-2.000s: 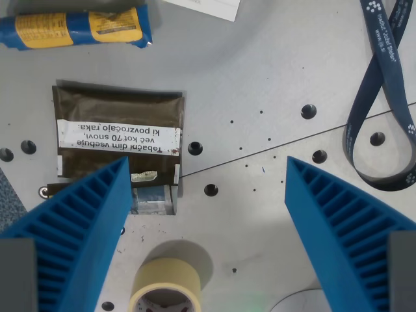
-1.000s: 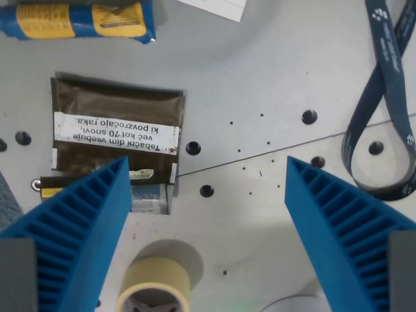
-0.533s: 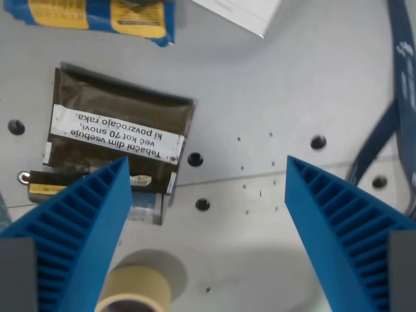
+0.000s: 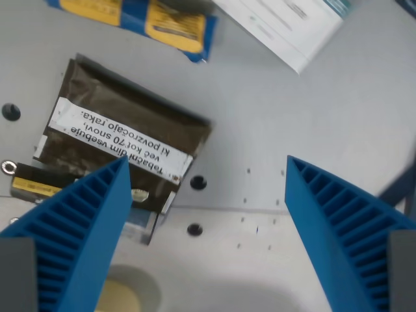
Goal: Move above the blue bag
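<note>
Wrist view, you are looking straight down at the grey counter (image 4: 305,123).

Far left: a dark brown pouch (image 4: 123,146) lies flat and tilted, its white label strip with black print running down toward the wrist view's right. Its lower edge passes behind the left blue finger (image 4: 71,240). A yellow-and-black strip sits at its lower left corner; what that strip belongs to cannot be told.

Upper left: the blue bag (image 4: 140,16), blue with yellow panels, lies at the top edge, cut off by the frame. It is just above the brown pouch and well apart from both fingers.

Bottom left: a pale tan shape (image 4: 117,300) shows beside the left finger; too blurred and cropped to name.

Centre: the end effector (image 4: 207,170) is spread wide, nothing between the ribbed fingers, only bare counter with two dark holes (image 4: 197,182) and small specks.

Upper right: a white printed sheet (image 4: 296,26) lies at an angle, partly out of frame.

Far right: a dark blue sliver (image 4: 396,190) shows beside the right finger; it is blurred, so you cannot identify it.
</note>
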### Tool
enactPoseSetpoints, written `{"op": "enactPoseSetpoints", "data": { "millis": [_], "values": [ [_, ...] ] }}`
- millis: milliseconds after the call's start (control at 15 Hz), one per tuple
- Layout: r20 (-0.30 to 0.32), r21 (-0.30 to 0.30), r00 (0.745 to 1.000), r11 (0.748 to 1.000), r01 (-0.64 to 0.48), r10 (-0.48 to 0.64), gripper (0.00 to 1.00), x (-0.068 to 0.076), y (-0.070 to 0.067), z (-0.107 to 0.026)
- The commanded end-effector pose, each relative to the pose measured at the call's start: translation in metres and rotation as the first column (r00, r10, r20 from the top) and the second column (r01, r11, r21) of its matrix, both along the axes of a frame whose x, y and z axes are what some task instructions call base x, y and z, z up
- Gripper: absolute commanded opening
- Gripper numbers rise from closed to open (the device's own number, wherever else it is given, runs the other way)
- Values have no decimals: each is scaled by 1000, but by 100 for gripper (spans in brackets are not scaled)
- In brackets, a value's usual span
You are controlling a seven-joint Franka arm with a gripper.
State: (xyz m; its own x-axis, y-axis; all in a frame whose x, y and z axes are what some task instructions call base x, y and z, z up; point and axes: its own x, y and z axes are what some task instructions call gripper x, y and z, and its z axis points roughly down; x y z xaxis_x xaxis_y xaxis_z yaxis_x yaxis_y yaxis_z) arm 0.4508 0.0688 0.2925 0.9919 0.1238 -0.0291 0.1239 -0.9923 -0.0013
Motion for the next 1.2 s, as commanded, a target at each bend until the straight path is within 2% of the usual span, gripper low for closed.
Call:
{"op": "enactPoseSetpoints", "data": {
  "millis": [67,467,933,1200],
  "values": [
    [81,10,933,936,-353,351,100,2,7,-13],
    [56,1,846,847,-531,530,100,20,26,-42],
    [3,-1,707,707,-707,707,100,43,45,-77],
    [1,2,667,667,-745,745,100,53,52,-97]
  ]
}}
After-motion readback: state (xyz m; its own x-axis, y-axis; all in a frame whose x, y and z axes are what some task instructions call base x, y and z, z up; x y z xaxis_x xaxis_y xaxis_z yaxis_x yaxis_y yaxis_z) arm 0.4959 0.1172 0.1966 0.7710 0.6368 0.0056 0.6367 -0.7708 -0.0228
